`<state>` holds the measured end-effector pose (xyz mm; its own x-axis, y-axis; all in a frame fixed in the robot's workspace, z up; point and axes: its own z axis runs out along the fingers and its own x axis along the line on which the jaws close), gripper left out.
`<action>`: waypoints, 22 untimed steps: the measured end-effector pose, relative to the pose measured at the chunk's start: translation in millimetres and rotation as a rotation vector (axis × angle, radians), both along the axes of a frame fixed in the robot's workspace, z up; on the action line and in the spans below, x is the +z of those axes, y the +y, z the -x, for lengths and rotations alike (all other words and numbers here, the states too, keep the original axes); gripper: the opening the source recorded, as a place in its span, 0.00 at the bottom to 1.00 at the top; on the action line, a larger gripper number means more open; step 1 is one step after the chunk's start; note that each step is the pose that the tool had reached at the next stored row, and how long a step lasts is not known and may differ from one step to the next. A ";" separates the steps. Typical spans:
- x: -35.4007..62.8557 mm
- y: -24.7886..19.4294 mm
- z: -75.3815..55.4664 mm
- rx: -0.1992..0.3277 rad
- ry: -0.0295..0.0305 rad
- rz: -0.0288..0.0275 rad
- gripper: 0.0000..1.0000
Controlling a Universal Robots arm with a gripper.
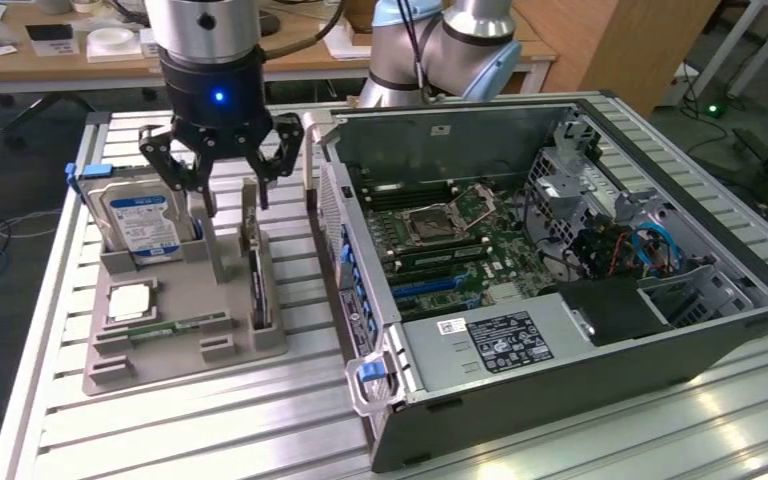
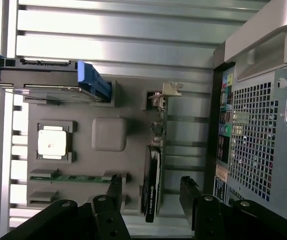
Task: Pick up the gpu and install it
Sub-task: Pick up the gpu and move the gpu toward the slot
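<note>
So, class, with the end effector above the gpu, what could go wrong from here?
The gpu stands on edge in its slot; if the open end effector descends off-centre, it could strike the card's face or tip it. The hard drive stands close beside the gpu; the end effector's outer side might clip it.

The gpu (image 1: 259,285) stands in the tray (image 1: 191,295) between hard drive (image 1: 141,222) and case (image 1: 584,385); claw (image 1: 231,195) above

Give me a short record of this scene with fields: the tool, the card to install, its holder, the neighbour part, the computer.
tool: black fingered tool, open, empty, above the card, not touching it
card: thin green circuit-board gpu with black fan, on edge in holder, not installed
holder: grey plastic tray
neighbour: silver hard drive with blue label, upright in tray
computer: open dark case, beside tray
</note>
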<state>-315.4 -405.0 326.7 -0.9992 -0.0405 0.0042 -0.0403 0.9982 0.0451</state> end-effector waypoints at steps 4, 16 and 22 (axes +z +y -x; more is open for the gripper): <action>-4.9 0.0 -4.8 0.000 0.0012 0.0000 0.59; -15.9 -1.5 -9.5 -0.006 0.0022 0.0000 0.59; -20.3 -5.0 -9.5 -0.009 0.0023 0.0000 0.66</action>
